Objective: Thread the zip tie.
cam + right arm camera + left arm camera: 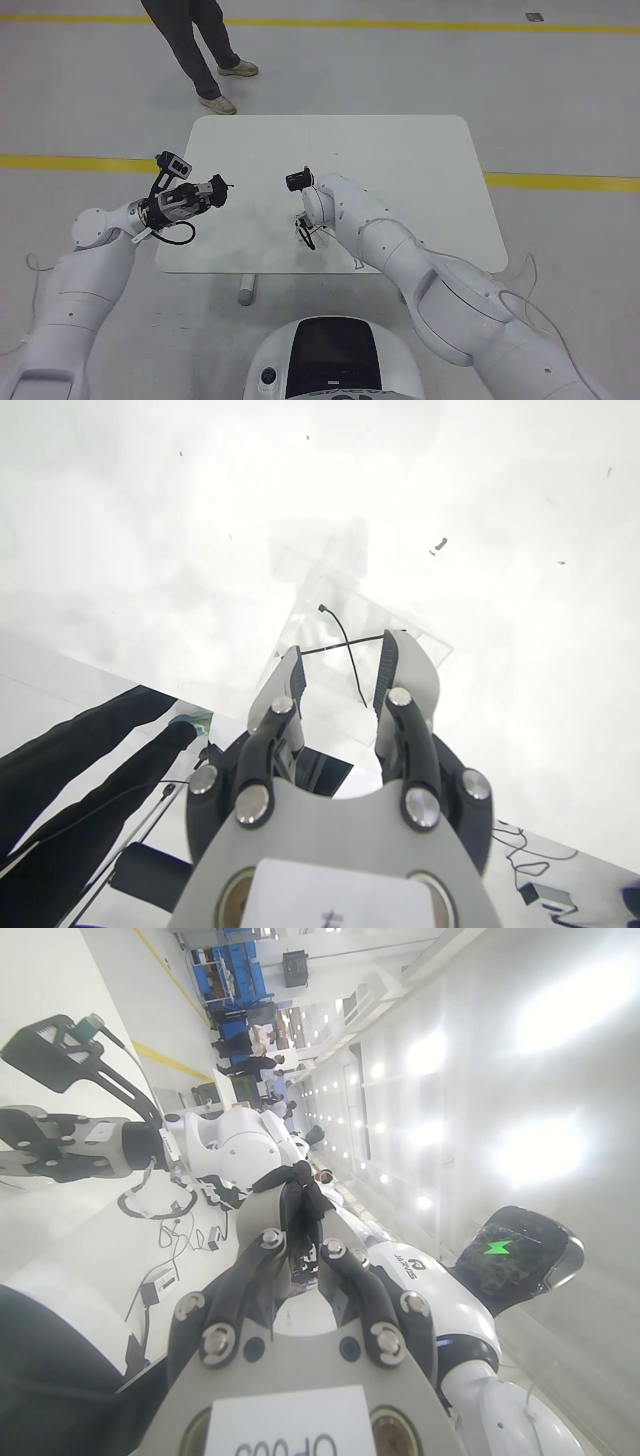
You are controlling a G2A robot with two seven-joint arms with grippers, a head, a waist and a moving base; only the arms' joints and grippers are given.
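Two thin black zip ties (345, 645) lie crossed on a clear flat tray (425, 640) near the front edge of the white table (400, 170). My right gripper (342, 647) hangs open just above them, one finger on each side of the crossing; from above it (305, 232) points down at the ties (303, 238). My left gripper (300, 1178) is held up over the table's left edge (222, 186), turned toward the right arm. It is shut on a small black piece (299, 1171) sticking out past its tips, too blurred to tell more.
The table's front edge runs close behind the right gripper. Cables and small boxes (530, 865) lie on the floor beyond it. The right arm's wrist and its black camera mount (55, 1053) stand off to one side of the left gripper.
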